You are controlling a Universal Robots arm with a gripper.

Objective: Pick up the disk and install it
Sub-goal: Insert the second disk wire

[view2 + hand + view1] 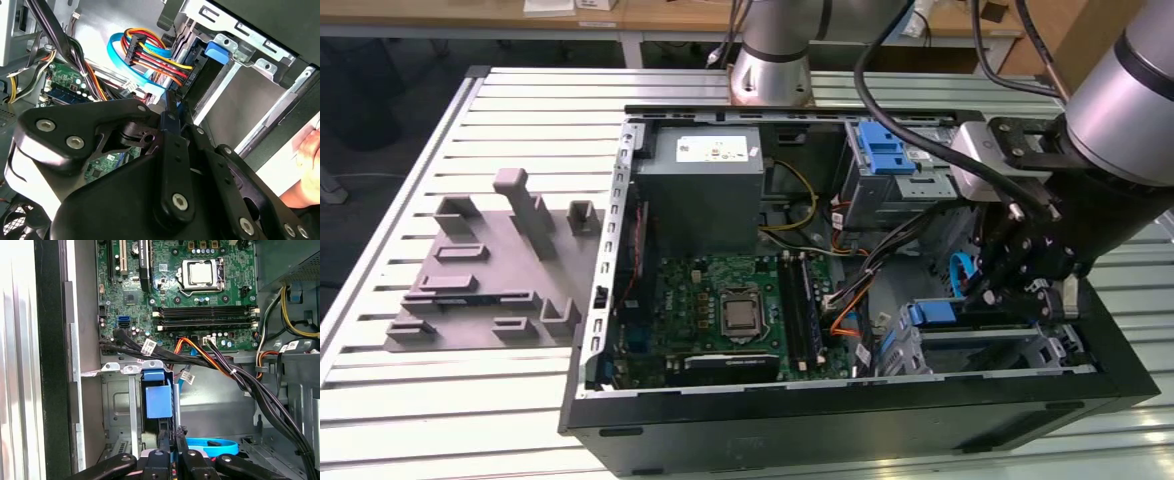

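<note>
Exterior view — gripper (1003, 285) low inside the open computer case (720, 425), at the drive cage (1014, 345) by the case's front corner. First wrist view — fingers pressed together on the disk (159, 402), which stands edge-up in the cage slot. Second wrist view — disk (200, 82) seated beneath coloured cables (155, 55).

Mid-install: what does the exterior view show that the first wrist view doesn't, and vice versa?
Exterior view adds the grey fixture block beside the case and the upper cage with its blue latch. First wrist view adds the blue connectors on the board edge. Both share the motherboard, the blue tab in the lower drive bay, and the hand close to it.
</note>
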